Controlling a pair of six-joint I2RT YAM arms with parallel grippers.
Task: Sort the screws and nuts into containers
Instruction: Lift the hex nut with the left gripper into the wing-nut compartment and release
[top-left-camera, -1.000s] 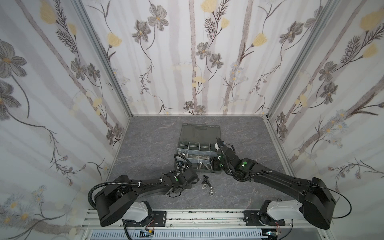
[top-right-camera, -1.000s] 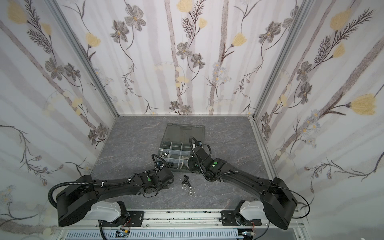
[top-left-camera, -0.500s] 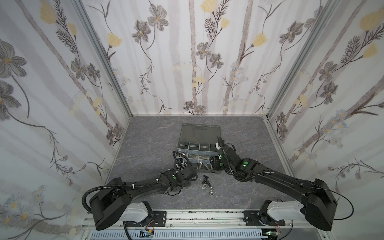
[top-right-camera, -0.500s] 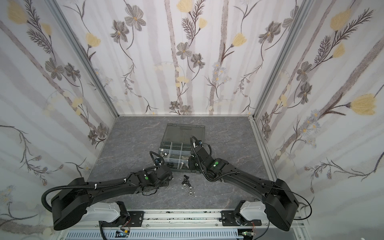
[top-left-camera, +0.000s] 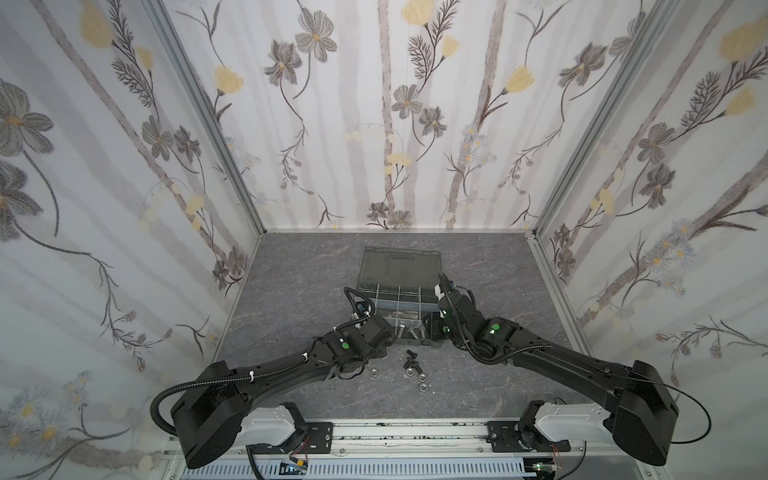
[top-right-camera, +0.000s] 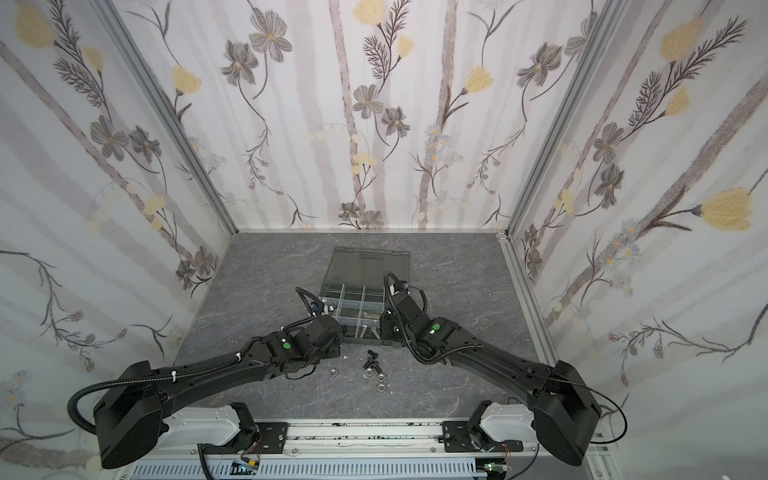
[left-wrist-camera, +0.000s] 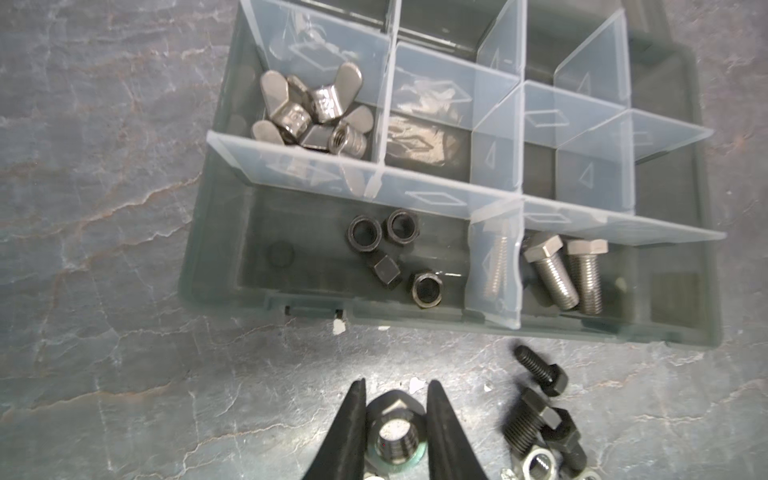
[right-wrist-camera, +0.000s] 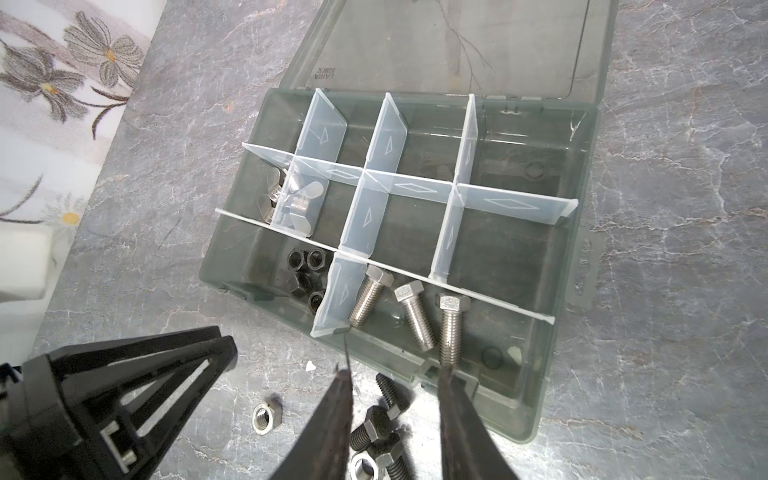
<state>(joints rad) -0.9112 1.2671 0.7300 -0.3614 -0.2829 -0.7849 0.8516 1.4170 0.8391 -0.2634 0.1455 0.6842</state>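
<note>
My left gripper (left-wrist-camera: 395, 384) is shut on a silver nut (left-wrist-camera: 397, 438), held just above the table in front of the organiser case (top-left-camera: 365, 297). Of its containers, one holds silver wing nuts (left-wrist-camera: 311, 112), the front left one black nuts (left-wrist-camera: 390, 257), and the one beside it three silver screws (right-wrist-camera: 409, 316). My right gripper (right-wrist-camera: 395, 374) hangs open with nothing between its fingers, over black screws (right-wrist-camera: 374, 428) lying on the table before the case's front wall. Loose silver nuts (top-left-camera: 422, 382) lie by those screws, and another nut (right-wrist-camera: 268, 419) rests near the left gripper.
The case's smoky lid (top-left-camera: 399, 266) lies open flat behind the compartments. Flowered walls (top-left-camera: 199, 124) close in the grey table (top-left-camera: 291, 291) on three sides, and a metal rail (top-left-camera: 395, 428) runs along the near edge. The two grippers hang close together at the case front.
My left gripper has shifted away from the near edge toward the case, uncovering a silver nut on the table. The right arm has hardly moved.
</note>
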